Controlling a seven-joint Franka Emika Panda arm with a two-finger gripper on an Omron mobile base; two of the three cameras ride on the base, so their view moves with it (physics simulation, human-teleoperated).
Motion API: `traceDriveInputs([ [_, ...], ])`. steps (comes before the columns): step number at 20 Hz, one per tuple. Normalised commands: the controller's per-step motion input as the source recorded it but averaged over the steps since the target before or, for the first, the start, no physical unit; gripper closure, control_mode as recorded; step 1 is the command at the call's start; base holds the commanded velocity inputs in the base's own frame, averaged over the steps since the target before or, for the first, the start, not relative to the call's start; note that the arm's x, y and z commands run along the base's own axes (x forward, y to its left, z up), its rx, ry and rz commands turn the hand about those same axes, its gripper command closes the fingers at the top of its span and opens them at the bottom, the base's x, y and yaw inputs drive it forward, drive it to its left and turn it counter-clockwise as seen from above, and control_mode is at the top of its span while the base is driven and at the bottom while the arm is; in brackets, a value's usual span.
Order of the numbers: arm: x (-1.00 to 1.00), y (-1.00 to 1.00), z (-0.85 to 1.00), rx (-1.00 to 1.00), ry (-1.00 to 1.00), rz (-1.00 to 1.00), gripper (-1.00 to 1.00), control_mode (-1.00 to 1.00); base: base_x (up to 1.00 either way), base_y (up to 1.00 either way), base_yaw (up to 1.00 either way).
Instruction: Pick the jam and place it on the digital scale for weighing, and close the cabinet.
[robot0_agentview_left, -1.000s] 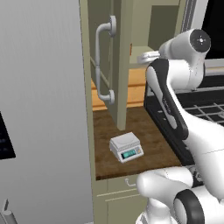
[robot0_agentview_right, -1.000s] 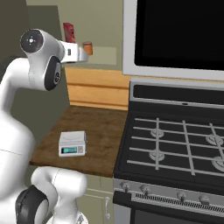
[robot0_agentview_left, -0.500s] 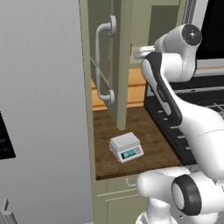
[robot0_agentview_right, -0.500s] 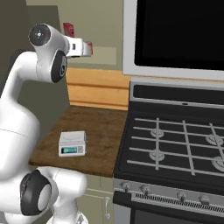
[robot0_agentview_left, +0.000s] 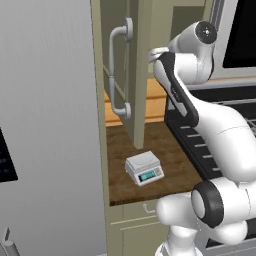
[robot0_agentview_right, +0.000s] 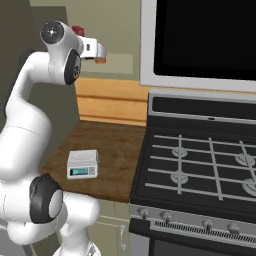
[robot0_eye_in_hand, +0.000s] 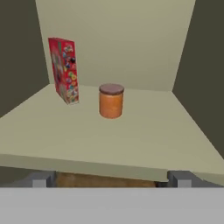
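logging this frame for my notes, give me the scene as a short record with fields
jam: upright on the cabinet shelf, lid on, untouched
red box: upright on the same shelf, left of the jam in the hand view, apart from it
gripper: open, in front of the shelf edge, facing the jam, holding nothing
digital scale: on the wooden counter, top plate bare, display lit
cabinet door: open
stove: right of the counter
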Motion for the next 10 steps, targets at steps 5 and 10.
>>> traceDriveInputs([
  [5,0.30,0.04,0.10,-0.01,0.04,0.00,-1.00,-1.00,0.00,0.00,0.00],
  [10,0.34,0.02,0.00,0.00,0.02,0.00,-1.00,-1.00,0.00,0.00,0.00],
])
